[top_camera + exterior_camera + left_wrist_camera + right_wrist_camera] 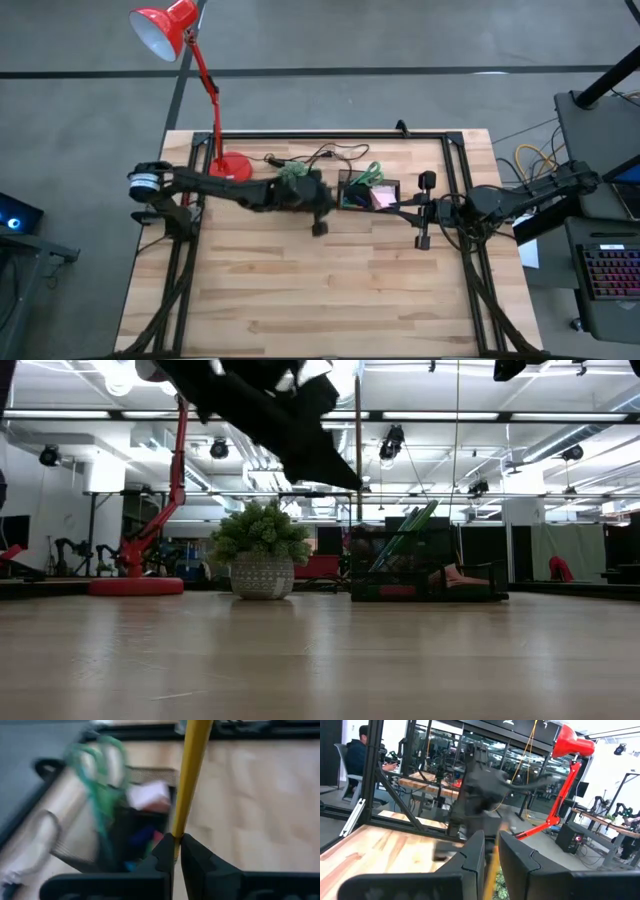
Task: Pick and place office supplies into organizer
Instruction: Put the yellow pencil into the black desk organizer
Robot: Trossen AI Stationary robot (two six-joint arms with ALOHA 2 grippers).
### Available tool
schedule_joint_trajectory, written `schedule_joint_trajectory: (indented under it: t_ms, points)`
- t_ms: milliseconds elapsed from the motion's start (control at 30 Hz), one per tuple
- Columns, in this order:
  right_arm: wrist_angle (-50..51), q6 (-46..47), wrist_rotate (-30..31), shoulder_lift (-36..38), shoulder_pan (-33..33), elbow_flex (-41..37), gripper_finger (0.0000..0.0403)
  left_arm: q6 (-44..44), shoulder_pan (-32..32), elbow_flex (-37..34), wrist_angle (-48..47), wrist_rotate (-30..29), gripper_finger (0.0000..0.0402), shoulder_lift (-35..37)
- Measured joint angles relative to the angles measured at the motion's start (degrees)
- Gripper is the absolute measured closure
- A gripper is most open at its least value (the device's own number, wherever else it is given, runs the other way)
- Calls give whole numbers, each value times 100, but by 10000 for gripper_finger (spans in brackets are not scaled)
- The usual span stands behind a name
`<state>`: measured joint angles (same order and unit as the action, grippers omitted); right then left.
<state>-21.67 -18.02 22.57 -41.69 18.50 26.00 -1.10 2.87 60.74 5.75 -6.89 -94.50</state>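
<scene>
Reaching beside organizer (369,192), left gripper (176,851) pinches pencil (190,780).

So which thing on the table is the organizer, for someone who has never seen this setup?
Start at the red desk lamp, whose round base sits near the table's far edge. Going right along that edge, pass the green plant; the organizer is the small black box just beyond it. Unlike the plant's pale round pot, it is rectangular, with green-handled scissors sticking out.
</scene>
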Motion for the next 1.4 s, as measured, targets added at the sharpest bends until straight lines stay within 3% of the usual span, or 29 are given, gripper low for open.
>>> schedule_joint_trajectory:
  t_ms: [333, 667, 1133, 1400]
  points:
    - [10, 0, 0, 0, -2, 1, 355, -452, 862, 546, 562, 85, 401, -717]
    - [20, -4, 0, 0, -1, 1, 355, -644, 975, 979, 620, 211, 401, -946]
    - [17, -22, 0, 0, -2, 2, 355, -371, 1306, 985, -246, 22, 401, -1053]
    - [17, -22, 0, 0, -2, 1, 355, -237, 1306, 981, -145, 22, 397, -1226]
